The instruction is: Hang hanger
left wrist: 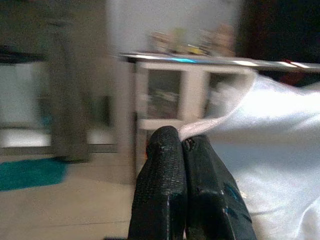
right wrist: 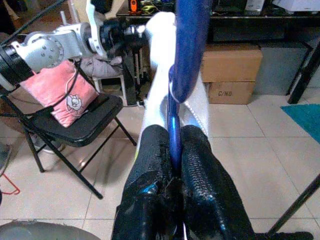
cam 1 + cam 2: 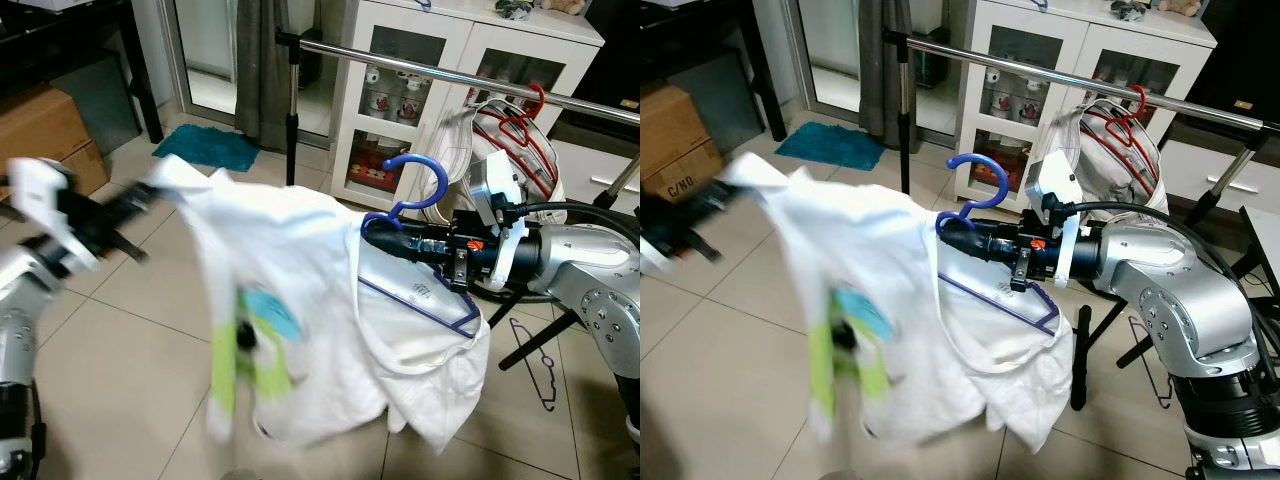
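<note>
Fingers of the right gripper (image 2: 172, 150) are pressed together on the blue hanger (image 3: 415, 180), pinching its neck just below the hook. The hanger's hook curls up in the air, below and in front of the metal rail (image 3: 420, 68), not touching it. A white shirt (image 3: 300, 290) hangs on the hanger and hides most of its frame; one blue shoulder line shows near the collar, where a small grey label is too small to read. Fingers of the left gripper (image 1: 182, 145) are closed on an edge of the shirt, holding it out to the robot's left; that arm and cloth are blurred. A green and blue print on the shirt is smeared. A red hanger hangs on the rail. A cardboard box (image 2: 232, 75) reads "C/NO".
</note>
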Controlling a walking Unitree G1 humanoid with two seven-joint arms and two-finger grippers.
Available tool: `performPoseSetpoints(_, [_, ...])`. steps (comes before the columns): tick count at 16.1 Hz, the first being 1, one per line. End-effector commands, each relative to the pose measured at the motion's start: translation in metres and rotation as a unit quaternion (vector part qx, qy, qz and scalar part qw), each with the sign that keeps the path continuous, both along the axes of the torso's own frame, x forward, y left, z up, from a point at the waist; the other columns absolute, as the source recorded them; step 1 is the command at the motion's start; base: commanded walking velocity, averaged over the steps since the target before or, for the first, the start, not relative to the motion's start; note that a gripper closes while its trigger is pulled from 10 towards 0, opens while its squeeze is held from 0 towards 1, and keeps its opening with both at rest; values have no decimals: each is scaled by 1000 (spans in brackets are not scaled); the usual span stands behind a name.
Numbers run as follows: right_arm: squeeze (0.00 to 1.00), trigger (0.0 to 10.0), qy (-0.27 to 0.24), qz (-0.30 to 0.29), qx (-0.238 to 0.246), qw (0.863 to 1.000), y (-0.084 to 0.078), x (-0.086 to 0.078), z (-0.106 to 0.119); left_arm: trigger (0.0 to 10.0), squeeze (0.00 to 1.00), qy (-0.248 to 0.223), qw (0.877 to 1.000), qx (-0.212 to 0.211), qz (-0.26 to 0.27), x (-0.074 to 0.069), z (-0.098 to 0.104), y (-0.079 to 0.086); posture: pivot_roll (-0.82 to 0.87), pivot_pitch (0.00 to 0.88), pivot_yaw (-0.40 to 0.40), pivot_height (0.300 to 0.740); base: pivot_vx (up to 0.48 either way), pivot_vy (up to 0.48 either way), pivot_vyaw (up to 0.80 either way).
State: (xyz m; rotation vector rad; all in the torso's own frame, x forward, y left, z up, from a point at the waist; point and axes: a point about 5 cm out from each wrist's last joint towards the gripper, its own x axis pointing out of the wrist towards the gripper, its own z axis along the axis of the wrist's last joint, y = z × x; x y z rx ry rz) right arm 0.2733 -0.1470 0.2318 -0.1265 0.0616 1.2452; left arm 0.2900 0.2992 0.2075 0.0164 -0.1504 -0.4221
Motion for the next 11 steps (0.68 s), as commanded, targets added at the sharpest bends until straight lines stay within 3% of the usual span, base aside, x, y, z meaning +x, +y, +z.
performPoseSetpoints(1, [0,10000,-9,-14,-1,1000,-5,1,1,0,0,-18,999,-14,30,0,6,8,115,0,-49,740,0,0,0])
performPoseSetpoints(5, [0,10000,-11,-35,-5,999,-8,8,1,0,0,-13,984,-52,172,-7,-4,43,120,0,-57,740,0,0,0])
performPoseSetpoints(8, [0,10000,-12,-34,-5,999,-9,8,3,0,0,9,979,-49,200,-8,-15,44,118,0,-60,740,0,0,0])
performPoseSetpoints(9, [0,10000,-12,-34,-5,999,-8,8,3,0,0,24,981,-26,193,-7,-20,39,118,0,-60,740,0,0,0])
performPoseSetpoints(10, [0,10000,-12,-33,-5,999,-8,8,3,9882,0,32,983,-20,177,-6,-21,34,117,0,-61,740,0,0,0])
performPoseSetpoints(11, [0,10000,-12,-33,-5,999,-7,8,2,10000,0,36,990,-13,137,-5,-22,22,117,0,-61,740,0,0,0])
